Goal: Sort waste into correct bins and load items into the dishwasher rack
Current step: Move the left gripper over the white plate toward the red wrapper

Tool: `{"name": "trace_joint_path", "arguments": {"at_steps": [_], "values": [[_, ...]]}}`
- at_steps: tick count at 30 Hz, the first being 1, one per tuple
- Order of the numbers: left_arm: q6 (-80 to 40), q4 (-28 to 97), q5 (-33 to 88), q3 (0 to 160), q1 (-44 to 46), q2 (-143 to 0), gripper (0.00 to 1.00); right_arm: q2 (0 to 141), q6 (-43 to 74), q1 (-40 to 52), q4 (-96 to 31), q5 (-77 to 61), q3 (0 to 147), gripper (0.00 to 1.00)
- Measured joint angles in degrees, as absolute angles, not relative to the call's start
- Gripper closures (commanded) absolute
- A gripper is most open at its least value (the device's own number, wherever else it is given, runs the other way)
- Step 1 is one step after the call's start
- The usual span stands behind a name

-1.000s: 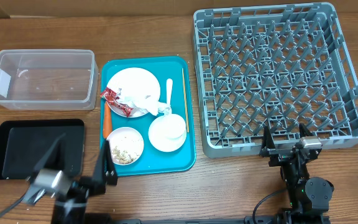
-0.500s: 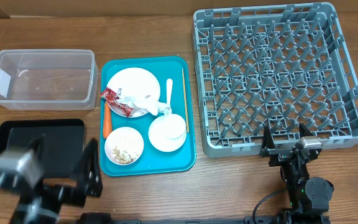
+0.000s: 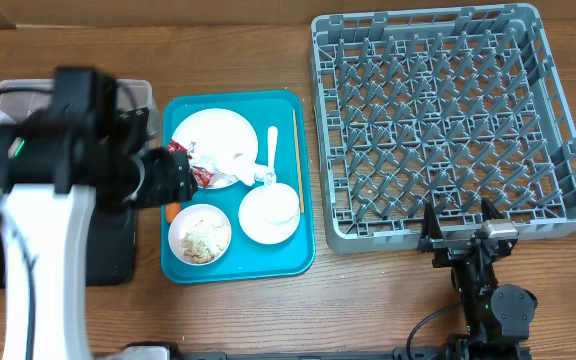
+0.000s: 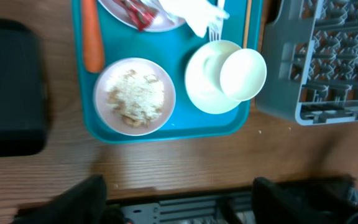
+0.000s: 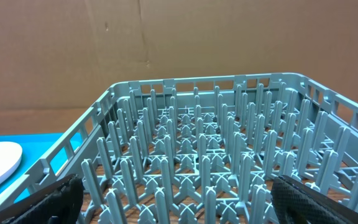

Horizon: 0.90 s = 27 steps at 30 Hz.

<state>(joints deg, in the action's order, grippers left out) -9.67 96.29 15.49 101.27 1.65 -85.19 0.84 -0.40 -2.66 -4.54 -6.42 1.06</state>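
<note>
Left pincer (image 4: 178,186) wide, empty, over edge of teal tray (image 4: 179,119), right pincer (image 3: 460,233) wide, empty, by grey rack (image 3: 448,120).

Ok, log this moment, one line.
left gripper: open | right gripper: open | dishwasher rack: empty | teal tray: loaded

The left arm (image 3: 43,230) reaches across the clear tub (image 3: 138,92) and black tray (image 3: 113,250), barring most of both from above. Bare table (image 3: 368,300) lies open near the teal tray (image 3: 268,262); upright pegs crowd the rack (image 3: 558,215).
</note>
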Motion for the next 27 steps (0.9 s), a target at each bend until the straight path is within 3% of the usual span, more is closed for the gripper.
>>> {"name": "trace_joint_path", "arguments": {"at_steps": [1, 4, 7, 12, 22, 24, 27], "values": [[-9.1, 96.3, 16.6, 101.0, 1.7, -86.7, 0.23, 0.8, -0.4, -2.7, -4.5, -6.5, 1.1, 0.00], [-7.5, 96.4, 18.5, 100.1, 1.7, -90.7, 0.42, 0.8, -0.4, -2.6, -4.5, -6.4, 1.1, 0.00], [-6.8, 95.8, 18.2, 99.7, 1.7, -93.1, 0.48, 0.8, -0.4, -2.7, -4.5, -6.4, 1.1, 0.00], [-9.5, 90.1, 13.2, 99.6, 1.7, -93.6, 0.67, 0.8, -0.4, -2.7, -4.5, -6.4, 1.1, 0.00], [-15.1, 85.7, 7.1, 99.6, 1.7, -93.9, 0.76, 0.8, -0.4, -2.7, -4.5, -6.4, 1.1, 0.00], [-15.9, 84.5, 7.6, 99.6, 1.7, -94.8, 0.85, 0.8, -0.4, -2.7, -4.5, -6.4, 1.1, 0.00], [-16.8, 83.1, 10.8, 99.5, 1.7, -96.8, 0.87, 0.8, -0.4, -2.7, -4.5, -6.4, 1.1, 0.00]]}}
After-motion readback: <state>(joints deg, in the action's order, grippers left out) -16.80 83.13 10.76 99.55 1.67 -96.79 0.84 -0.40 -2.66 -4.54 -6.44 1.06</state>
